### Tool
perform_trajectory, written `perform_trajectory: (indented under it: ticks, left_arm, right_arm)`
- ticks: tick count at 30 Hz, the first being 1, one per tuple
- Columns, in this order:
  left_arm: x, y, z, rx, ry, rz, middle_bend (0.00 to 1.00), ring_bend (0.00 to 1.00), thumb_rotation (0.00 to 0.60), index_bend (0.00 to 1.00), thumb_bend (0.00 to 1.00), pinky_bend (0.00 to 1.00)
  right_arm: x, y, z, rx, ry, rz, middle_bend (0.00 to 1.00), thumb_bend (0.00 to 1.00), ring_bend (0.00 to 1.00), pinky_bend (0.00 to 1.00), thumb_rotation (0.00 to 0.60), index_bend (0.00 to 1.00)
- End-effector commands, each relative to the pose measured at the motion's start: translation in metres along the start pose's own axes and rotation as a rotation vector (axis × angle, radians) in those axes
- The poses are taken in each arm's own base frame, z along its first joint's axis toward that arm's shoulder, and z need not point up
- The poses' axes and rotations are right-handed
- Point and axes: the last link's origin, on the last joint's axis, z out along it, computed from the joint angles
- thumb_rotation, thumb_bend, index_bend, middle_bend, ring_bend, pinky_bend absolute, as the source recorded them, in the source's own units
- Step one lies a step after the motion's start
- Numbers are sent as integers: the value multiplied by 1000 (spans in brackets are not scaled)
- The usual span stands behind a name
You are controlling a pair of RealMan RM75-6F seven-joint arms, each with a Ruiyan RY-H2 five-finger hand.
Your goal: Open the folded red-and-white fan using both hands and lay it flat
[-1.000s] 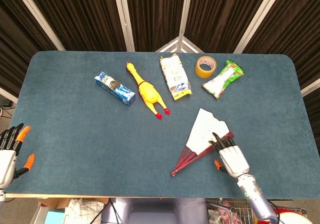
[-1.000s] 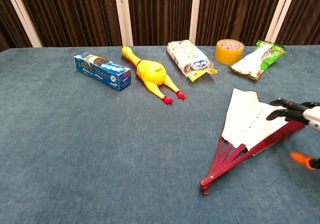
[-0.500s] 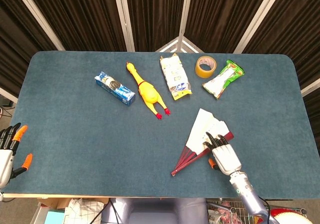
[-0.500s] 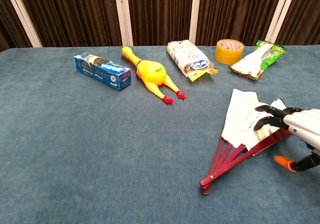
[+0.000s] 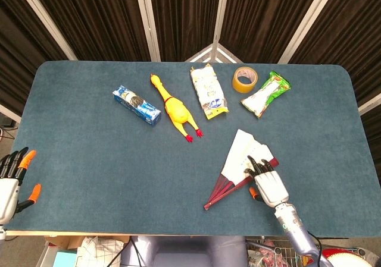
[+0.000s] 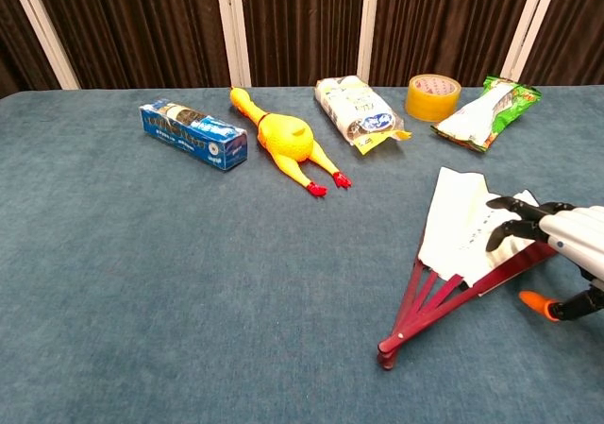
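Over the fan (image 5: 241,160), right hand (image 5: 268,184), fingers (image 6: 510,226) spread, resting

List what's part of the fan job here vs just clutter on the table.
Job:
fan, partly spread
right hand, fingers over the fan
left hand, over the table's left edge

Clutter:
blue box
rubber chicken
white packet
tape roll
green packet

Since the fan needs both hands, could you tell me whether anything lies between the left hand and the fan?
Nothing visible does: only bare table lies between the left hand and the fan.
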Motion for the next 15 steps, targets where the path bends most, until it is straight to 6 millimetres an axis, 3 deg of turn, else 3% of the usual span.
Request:
perform_trajectory:
  ticks: [1,15]
  left_arm:
    - [0,0,0,0,-1,1,0,0,600,88,543,16]
    - [-1,0,0,0,-1,3,0,0,600,90,543,16]
  right_arm:
    - [-1,0,1,1,-2,2,64,388,231,137,600,348]
    - [-7,-6,9,14,-15,12,63,388,231,137,600,354]
